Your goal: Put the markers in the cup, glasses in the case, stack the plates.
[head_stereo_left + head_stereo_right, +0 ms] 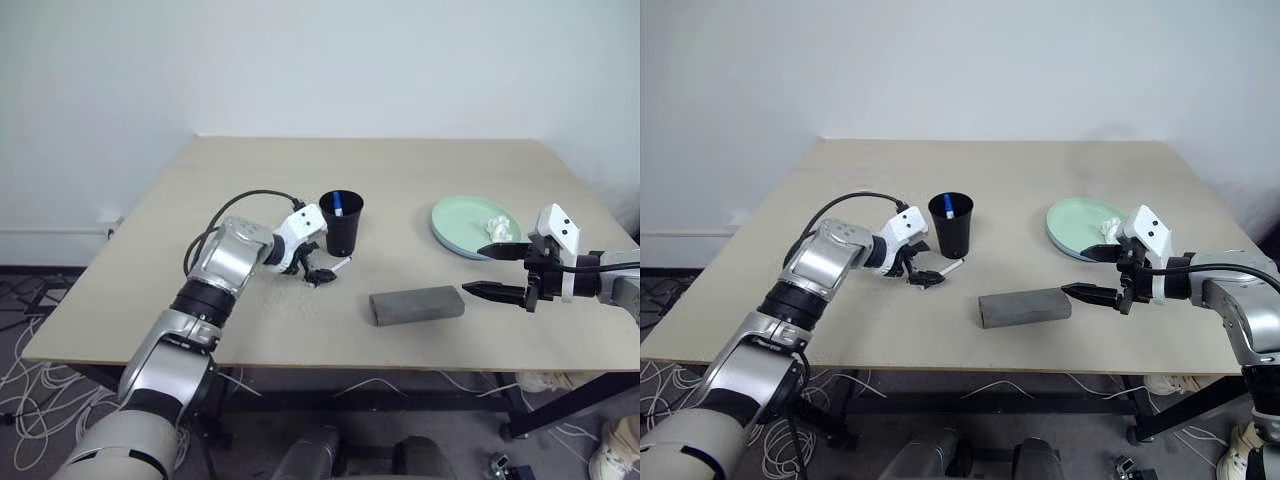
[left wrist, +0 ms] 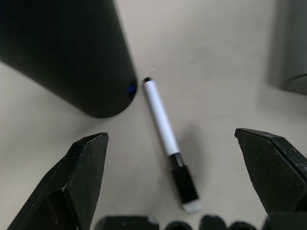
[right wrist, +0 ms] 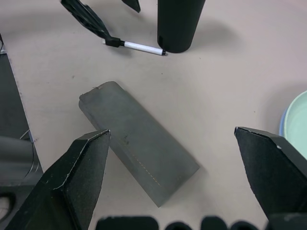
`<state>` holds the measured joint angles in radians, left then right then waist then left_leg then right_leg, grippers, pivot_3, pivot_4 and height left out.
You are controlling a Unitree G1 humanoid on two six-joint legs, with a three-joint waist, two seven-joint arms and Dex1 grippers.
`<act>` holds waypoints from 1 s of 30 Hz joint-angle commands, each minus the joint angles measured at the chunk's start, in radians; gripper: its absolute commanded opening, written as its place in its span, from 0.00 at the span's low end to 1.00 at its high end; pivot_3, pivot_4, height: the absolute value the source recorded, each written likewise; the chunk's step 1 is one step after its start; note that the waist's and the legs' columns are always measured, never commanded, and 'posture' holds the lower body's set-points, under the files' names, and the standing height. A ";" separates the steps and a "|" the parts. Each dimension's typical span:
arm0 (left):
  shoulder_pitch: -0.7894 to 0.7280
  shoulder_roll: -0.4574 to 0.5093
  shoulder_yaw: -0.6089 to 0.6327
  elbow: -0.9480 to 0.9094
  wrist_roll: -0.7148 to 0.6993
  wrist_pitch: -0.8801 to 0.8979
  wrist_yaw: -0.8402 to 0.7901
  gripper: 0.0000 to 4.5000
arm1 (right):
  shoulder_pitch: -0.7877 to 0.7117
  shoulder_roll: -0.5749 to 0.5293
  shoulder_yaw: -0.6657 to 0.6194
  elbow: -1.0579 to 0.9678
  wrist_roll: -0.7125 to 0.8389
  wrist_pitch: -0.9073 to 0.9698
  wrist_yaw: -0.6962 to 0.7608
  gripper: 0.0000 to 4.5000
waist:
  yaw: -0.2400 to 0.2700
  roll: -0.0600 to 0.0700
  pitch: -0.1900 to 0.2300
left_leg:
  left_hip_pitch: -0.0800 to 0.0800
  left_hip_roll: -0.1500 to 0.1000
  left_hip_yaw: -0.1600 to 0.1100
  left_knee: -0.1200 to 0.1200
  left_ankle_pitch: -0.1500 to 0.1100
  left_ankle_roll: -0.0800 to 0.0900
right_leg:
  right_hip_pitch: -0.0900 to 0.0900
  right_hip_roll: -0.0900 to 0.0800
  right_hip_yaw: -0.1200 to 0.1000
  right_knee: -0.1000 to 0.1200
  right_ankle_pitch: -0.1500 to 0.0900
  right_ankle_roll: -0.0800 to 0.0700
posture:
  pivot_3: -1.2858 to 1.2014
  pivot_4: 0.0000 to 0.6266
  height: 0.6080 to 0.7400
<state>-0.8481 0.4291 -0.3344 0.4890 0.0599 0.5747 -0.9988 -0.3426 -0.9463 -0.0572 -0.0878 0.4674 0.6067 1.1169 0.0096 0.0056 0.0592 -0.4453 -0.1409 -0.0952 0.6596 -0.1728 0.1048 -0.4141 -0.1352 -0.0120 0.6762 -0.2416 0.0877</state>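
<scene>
The black cup (image 1: 341, 228) stands mid-table with the blue-capped marker (image 1: 338, 204) upright inside it. Beside its base the black-capped marker (image 2: 162, 119) lies flat on the table. My left gripper (image 1: 319, 274) hovers open just over the capped end of this marker, one finger on each side, not touching it. The grey case (image 1: 416, 304) lies shut near the front edge; the glasses are out of view. The mint green plate (image 1: 462, 228) is at the right, with a sliver of light blue (image 3: 282, 125) at its edge. My right gripper (image 1: 473, 270) is open and empty between case and plate.
A crumpled white tissue (image 1: 497, 223) lies on the green plate. A black cable (image 1: 240, 203) loops off my left forearm above the table. The tabletop (image 1: 330, 165) behind the cup is bare wood, up to the white wall.
</scene>
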 commanded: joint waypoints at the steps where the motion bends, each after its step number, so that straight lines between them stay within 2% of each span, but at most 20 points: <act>1: -0.017 -0.026 0.022 0.035 0.010 -0.031 0.065 1.00 | -0.024 -0.009 -0.022 -0.008 0.000 -0.010 0.005 1.00 | 0.000 0.000 0.000 | 0.000 0.000 0.000 0.000 0.000 0.000 | 0.000 0.000 0.000 0.000 0.000 0.000 | 0.52 0.00 0.64; 11: -0.020 -0.107 0.015 0.137 0.016 -0.052 0.154 1.00 | -0.018 -0.007 -0.027 -0.019 0.003 -0.006 -0.002 1.00 | 0.000 0.000 0.000 | 0.000 0.000 0.000 0.000 0.000 0.000 | 0.001 -0.001 0.000 -0.001 0.000 0.000 | 0.52 0.00 0.64; 15: -0.018 -0.119 0.012 0.158 0.019 -0.061 0.165 0.72 | -0.009 -0.008 -0.033 -0.023 0.004 -0.007 -0.004 1.00 | 0.000 0.000 0.000 | 0.000 0.000 0.000 0.000 0.000 0.000 | 0.001 -0.001 0.000 -0.001 0.000 0.000 | 0.52 0.00 0.64; 20: -0.017 -0.119 0.013 0.182 0.025 -0.073 0.175 0.30 | -0.008 -0.005 -0.032 -0.025 0.004 -0.006 -0.008 1.00 | 0.000 0.000 0.000 | 0.000 0.000 0.000 0.001 0.000 0.000 | 0.001 -0.001 0.000 -0.001 0.000 0.000 | 0.52 0.00 0.64; 24: -0.017 -0.115 0.010 0.188 0.029 -0.076 0.177 0.01 | -0.010 -0.005 -0.030 -0.022 0.003 -0.008 -0.006 1.00 | 0.000 0.000 0.000 | 0.000 0.000 0.000 0.000 0.000 0.000 | 0.001 -0.001 0.000 0.000 0.000 0.000 | 0.52 0.00 0.64; 30: -0.014 -0.102 0.000 0.176 0.033 -0.075 0.156 0.01 | -0.018 -0.005 -0.026 -0.017 0.002 -0.010 -0.002 1.00 | 0.000 0.000 0.000 | 0.000 0.000 0.000 0.000 0.000 0.000 | 0.001 -0.001 0.000 0.000 0.000 0.000 | 0.52 0.00 0.64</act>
<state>-0.8480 0.3074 -0.3341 0.6755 0.0708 0.5007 -0.8404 -0.3410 -0.9463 -0.0573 -0.0907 0.4676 0.6082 1.1139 0.0094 0.0055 0.0592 -0.4454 -0.1409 -0.0949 0.6601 -0.1728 0.1048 -0.4133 -0.1359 -0.0123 0.6761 -0.2415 0.0880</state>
